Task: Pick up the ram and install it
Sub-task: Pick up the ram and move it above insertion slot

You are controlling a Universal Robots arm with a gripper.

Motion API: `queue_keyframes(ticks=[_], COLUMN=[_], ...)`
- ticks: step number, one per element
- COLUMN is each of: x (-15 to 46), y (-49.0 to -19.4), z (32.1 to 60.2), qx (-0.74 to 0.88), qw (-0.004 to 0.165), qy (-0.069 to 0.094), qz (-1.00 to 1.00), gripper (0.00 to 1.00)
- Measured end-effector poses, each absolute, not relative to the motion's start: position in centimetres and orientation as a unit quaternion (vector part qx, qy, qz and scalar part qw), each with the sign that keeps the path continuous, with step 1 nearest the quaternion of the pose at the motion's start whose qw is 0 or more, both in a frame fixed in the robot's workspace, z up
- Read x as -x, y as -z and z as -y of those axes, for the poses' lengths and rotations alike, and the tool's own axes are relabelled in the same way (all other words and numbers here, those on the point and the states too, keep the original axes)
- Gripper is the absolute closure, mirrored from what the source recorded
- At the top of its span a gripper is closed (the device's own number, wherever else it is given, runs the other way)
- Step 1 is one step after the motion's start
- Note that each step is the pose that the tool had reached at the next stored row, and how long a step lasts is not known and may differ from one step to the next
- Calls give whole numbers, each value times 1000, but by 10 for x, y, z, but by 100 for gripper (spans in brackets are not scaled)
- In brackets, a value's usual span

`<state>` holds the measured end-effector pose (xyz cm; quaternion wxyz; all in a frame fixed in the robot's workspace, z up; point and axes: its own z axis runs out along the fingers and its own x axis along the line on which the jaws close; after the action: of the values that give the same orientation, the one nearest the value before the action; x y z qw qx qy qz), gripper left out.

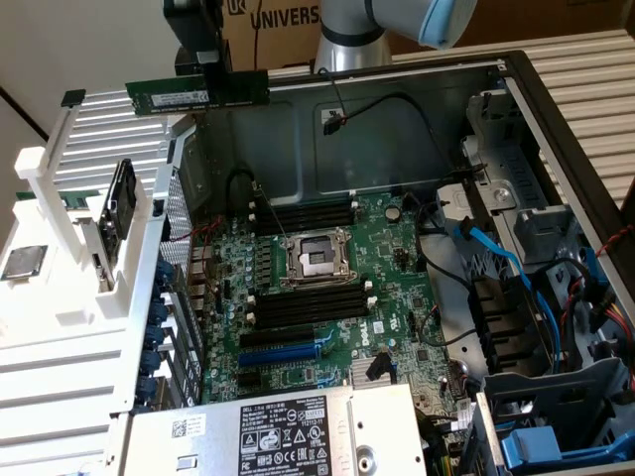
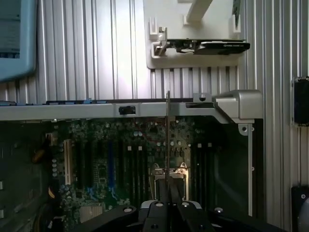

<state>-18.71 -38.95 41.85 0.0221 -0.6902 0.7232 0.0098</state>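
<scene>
The ram (image 1: pixel 184 97) is a thin green stick with a white label. It hangs level in the air above the open computer case's far wall, at the exterior view's upper left. My gripper (image 1: pixel 220 77) comes down from above and is shut on it. In the wrist view the ram (image 2: pixel 167 135) shows edge-on as a thin line running out from my gripper (image 2: pixel 167 192). Beneath it lies the green motherboard (image 1: pixel 392 288). Black memory slots (image 1: pixel 303 213) with white end clips run along both sides of the processor socket (image 1: pixel 316 258).
A white rack (image 1: pixel 60 297) at the exterior view's left holds an upright black card (image 1: pixel 119 213) and a chip (image 1: pixel 25 263). The power supply (image 1: pixel 278 436) fills the case's near side. Blue and black cables (image 1: pixel 496 253) and drive cages (image 1: pixel 556 397) crowd the exterior view's right.
</scene>
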Motion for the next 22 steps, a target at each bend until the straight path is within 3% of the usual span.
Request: queue_keyframes(ticks=[15,22], x=[109,97], y=[-415,-392], z=[395,412], qx=[690,690], qw=[22,24], qy=[-10,-8], qz=[-723,-723], gripper=[88,88])
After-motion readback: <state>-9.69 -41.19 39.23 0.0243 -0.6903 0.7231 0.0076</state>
